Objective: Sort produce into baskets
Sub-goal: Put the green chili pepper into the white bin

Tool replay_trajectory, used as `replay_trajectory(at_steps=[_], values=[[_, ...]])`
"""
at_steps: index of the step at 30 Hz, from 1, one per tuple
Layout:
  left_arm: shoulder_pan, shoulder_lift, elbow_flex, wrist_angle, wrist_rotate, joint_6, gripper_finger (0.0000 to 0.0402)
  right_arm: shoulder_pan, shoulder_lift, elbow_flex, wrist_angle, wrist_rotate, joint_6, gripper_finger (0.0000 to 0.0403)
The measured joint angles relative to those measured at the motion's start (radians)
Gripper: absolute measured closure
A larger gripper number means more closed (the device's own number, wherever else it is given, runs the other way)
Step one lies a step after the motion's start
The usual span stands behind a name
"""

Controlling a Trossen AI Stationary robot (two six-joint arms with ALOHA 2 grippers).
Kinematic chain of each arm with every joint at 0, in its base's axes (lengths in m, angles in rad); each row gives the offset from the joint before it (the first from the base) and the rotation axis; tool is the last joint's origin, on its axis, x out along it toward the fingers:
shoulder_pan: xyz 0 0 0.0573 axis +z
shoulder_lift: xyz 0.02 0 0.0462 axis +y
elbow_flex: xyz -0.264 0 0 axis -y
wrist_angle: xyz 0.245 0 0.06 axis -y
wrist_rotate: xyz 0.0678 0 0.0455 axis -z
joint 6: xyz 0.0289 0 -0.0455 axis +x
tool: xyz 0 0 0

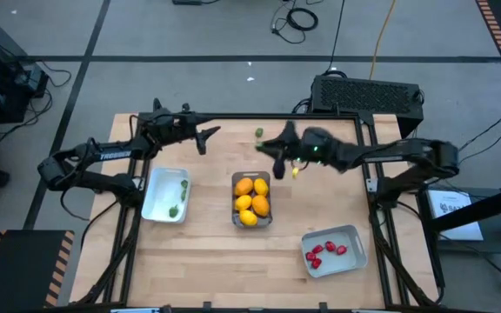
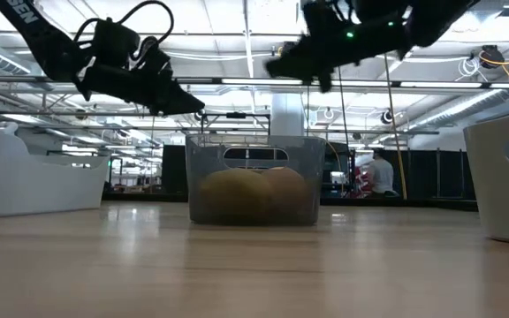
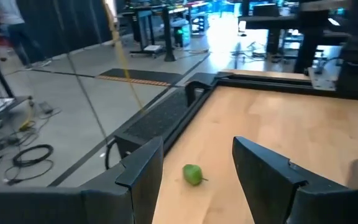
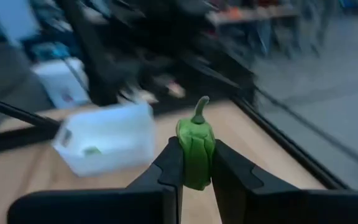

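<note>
Above the table's far side, right claw (image 4: pixel 196 169) pinches a green pepper (image 4: pixel 196 151).

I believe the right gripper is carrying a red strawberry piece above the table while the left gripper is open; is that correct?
Not quite: the right gripper is shut on a green pepper-like piece, not a red strawberry, as the right wrist view shows. The left gripper is indeed open, with another green piece on the table beyond its jaws.

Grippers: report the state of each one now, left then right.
Left gripper: open, empty, to the left of a small green fruit on the table.
Right gripper: closed on a green pepper.
</note>
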Motion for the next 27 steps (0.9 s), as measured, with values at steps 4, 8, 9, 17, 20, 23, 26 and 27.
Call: replay_trajectory(at_steps=[4,8,9,17,20,23,26,27], values=[[0.003,0.000,0.000,0.000,-0.007,0.000,0.0201,0.073,0.165,0.000,0.314,0.000,-0.061,0.0349],[0.003,0.000,0.000,0.001,-0.006,0.000,0.0201,0.121,0.350,0.076,0.476,-0.010,-0.122,0.0349],[0.003,0.000,0.000,0.001,-0.007,0.001,0.0201,0.129,0.392,0.118,0.477,-0.030,-0.132,0.0349],[0.003,0.000,0.000,0.001,-0.027,0.004,0.0201,0.161,0.698,0.541,0.327,-0.210,-0.173,0.0349],[0.002,0.002,0.000,-0.008,-0.067,0.002,0.0201,0.159,0.787,0.697,0.249,-0.213,-0.167,0.0348],[0.003,0.002,0.000,-0.029,-0.147,0.002,0.0201,0.158,0.883,0.848,0.207,-0.245,-0.167,0.0348],[0.003,0.002,0.001,-0.044,-0.201,0.004,0.0201,0.159,0.989,0.988,0.161,-0.291,-0.167,0.0348],[0.003,0.002,0.001,-0.050,-0.206,0.008,0.0201,0.160,1.023,1.033,0.140,-0.298,-0.163,0.0348]])
